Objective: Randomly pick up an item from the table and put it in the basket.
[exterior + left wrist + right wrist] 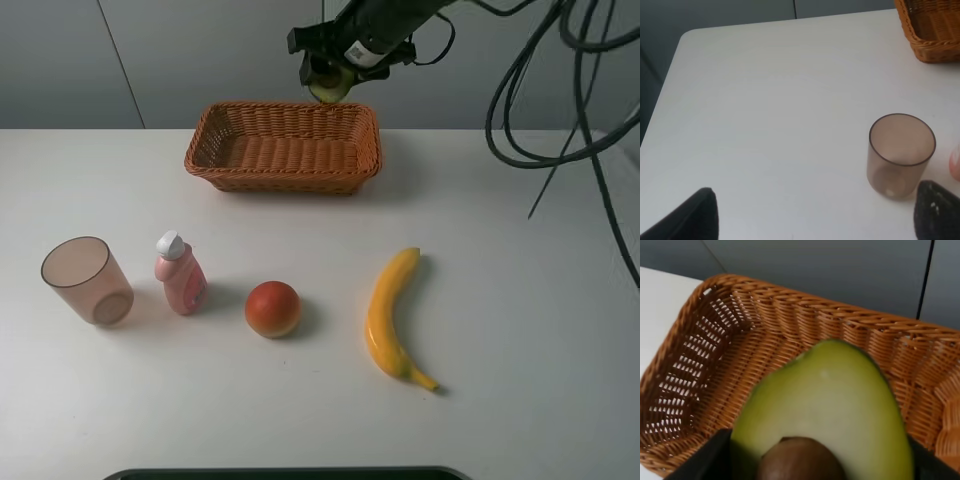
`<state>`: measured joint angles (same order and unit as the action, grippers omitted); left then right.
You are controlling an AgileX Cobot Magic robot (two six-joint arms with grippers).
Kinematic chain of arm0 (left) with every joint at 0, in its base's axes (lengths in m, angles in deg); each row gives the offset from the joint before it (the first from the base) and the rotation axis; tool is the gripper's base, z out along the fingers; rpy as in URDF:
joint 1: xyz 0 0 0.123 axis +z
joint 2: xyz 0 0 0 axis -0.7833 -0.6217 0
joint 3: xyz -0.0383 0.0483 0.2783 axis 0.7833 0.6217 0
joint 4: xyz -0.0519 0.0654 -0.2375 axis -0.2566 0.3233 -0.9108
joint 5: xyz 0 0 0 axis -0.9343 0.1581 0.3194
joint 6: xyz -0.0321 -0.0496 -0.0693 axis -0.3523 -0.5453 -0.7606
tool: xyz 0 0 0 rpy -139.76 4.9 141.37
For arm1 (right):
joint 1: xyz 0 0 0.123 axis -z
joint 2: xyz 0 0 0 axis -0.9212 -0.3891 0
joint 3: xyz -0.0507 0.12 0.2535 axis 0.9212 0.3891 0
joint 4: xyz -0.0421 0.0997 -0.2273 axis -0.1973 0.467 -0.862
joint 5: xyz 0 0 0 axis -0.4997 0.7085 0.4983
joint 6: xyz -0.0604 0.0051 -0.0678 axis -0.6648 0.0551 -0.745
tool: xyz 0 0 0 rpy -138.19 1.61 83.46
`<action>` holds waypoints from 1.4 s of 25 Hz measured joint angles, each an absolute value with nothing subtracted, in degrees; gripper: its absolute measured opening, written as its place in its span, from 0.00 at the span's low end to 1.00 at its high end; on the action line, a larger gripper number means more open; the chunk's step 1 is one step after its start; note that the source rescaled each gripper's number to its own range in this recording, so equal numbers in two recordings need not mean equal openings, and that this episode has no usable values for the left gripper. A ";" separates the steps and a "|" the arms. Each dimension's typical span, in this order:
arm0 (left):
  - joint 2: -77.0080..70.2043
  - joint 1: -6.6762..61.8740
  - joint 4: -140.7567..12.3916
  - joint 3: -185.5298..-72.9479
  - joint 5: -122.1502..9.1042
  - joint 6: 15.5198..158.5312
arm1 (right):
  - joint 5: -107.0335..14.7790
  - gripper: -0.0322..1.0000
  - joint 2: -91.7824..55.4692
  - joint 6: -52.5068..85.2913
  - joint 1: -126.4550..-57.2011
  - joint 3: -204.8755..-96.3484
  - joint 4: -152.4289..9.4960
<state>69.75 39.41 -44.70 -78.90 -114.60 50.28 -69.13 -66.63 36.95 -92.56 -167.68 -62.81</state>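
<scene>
My right gripper [331,82] is shut on the halved avocado [330,88] and holds it in the air above the far right part of the brown wicker basket [283,146]. In the right wrist view the avocado [830,405] fills the middle, flesh and brown pit facing the camera, with the basket [730,350] below it. My left gripper [815,215] is open and high over the white table [765,100], its two dark fingertips [690,217] apart, with a cup below. The left gripper does not show in the exterior view.
On the table [500,300] lie a translucent pinkish-brown cup [87,280], a small pink bottle [180,273], a round red-orange fruit [273,309] and a yellow banana [390,315]. Black cables [560,100] hang at the back right. The cup also shows in the left wrist view [901,155].
</scene>
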 joint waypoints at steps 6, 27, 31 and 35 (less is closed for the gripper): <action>69.75 39.41 -44.70 -78.90 -114.60 50.28 | -68.22 0.03 -73.43 36.82 -92.72 -168.33 -60.32; 69.75 39.41 -44.70 -78.90 -114.60 50.48 | -78.13 0.99 -58.90 31.83 -91.59 -168.55 -71.58; 69.75 39.41 -44.70 -78.90 -114.60 50.48 | -87.18 0.99 -49.15 28.33 -87.06 -168.79 -74.37; 69.75 39.41 -44.70 -78.90 -114.60 50.37 | -97.22 0.99 -40.13 26.09 -81.57 -168.87 -78.85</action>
